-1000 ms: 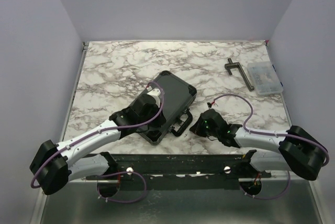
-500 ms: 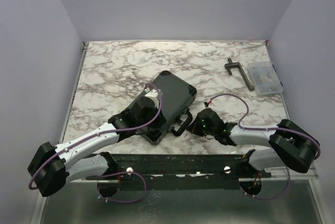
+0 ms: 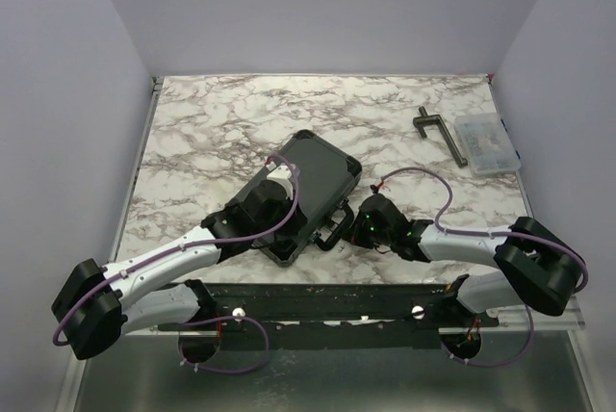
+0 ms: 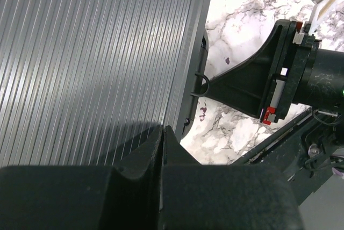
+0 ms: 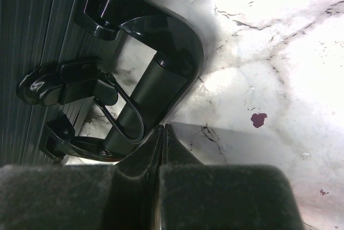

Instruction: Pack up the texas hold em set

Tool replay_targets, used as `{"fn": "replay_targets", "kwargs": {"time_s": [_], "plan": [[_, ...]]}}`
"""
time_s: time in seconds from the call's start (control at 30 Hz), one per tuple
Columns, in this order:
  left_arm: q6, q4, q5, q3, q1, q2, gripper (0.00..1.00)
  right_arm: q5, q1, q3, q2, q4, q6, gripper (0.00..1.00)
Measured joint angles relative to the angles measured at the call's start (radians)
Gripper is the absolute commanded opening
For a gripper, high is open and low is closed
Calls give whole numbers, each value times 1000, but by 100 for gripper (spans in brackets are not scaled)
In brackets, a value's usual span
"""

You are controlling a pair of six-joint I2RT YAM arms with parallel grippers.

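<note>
Marble table [image 3: 212, 123]: right gripper [image 5: 163, 129] nearer case handle [image 5: 161, 74].

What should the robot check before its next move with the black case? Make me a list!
1. Case lid down: ok, it looks shut from above.
2. Left tool shut, over the ribbed lid: ok.
3. Right tool shut, tip next to the handle: ok.
4. Latch snapped closed: cannot tell.
5. Chips, cards and dice all inside: cannot tell; none show on the table.
6. Clamp and clear box away from both arms: ok.
</note>
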Motion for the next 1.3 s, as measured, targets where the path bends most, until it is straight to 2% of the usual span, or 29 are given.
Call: {"fn": "replay_targets", "kwargs": {"time_s": [0.23,0.47,0.97,1.3], "plan": [[-3,14,-14,0,-6,8,0,-16,0,29,-6,-37,-15,1],[-5,20,-21,0,-10,12,0,-19,0,93,-18,19,-15,1],[-11,39,-39,-10,-18,16,0,-19,0,109,8,42,-14,1],[-18,54,-44,-18,-19,16,0,-27,0,146,26,-6,-24,1]]}}
